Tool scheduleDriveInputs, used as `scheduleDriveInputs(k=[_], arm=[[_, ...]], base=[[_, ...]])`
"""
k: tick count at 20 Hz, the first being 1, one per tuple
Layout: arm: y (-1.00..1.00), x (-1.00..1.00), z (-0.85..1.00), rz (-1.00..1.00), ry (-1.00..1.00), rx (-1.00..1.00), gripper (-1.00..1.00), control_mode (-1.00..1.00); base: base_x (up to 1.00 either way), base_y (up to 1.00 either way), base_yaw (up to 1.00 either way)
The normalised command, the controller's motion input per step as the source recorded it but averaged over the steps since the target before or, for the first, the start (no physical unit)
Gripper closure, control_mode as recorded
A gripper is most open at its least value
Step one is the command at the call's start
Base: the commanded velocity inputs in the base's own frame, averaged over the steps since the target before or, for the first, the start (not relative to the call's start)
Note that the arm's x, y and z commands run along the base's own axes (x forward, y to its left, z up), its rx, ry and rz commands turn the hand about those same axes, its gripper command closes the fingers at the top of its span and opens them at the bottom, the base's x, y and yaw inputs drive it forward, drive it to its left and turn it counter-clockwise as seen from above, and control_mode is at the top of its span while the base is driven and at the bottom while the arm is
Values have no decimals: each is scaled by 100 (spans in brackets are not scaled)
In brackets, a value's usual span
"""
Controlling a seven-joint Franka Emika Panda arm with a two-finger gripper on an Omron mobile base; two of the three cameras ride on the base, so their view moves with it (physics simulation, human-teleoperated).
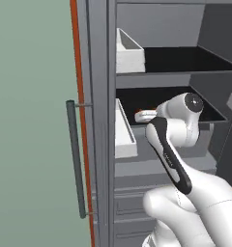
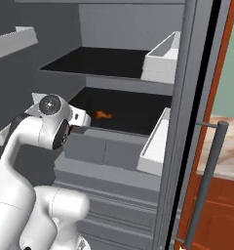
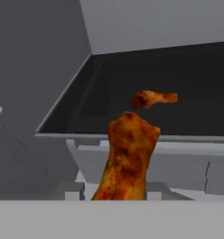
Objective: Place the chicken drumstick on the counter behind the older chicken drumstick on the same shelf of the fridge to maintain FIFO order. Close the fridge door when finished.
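My gripper (image 2: 83,120) is shut on a brown-orange chicken drumstick (image 3: 128,158), which stands upright close in front of the hand camera. It hangs just before the front lip of the middle black shelf (image 3: 193,88) of the open grey fridge (image 1: 101,120). Further back on that same shelf lies the older chicken drumstick (image 3: 153,99), on its side with the bone tip pointing right, also seen as an orange spot on the shelf (image 2: 103,115). In the left base view the gripper (image 1: 144,115) reaches into the shelf opening (image 1: 152,99). The fingertips themselves are hidden.
Both fridge doors stand open, with white bins (image 1: 125,130) (image 2: 155,141) on their insides and bar handles (image 1: 75,164) (image 2: 211,171). A higher black shelf (image 2: 104,61) sits above. Grey drawers (image 2: 109,151) lie below the shelf. The beige counter (image 2: 232,144) shows past the right door.
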Motion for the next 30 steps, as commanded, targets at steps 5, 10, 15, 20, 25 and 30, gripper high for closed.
scheduleDriveInputs(k=[5, 10, 15, 20, 25, 30], arm=[[0, 0, 0, 0, 0, 0, 100, 100], [0, 0, 0, 0, 0, 0, 100, 100], [0, 0, 0, 0, 0, 0, 100, 100], [0, 0, 0, 0, 0, 0, 100, 100], [0, 0, 0, 0, 0, 0, 100, 100], [0, 7, -7, 1, -1, 0, 100, -100]], base=[[48, 0, -33], [52, -1, -32], [59, 0, -7], [43, -31, 5], [44, -35, 9], [29, -8, 5]])
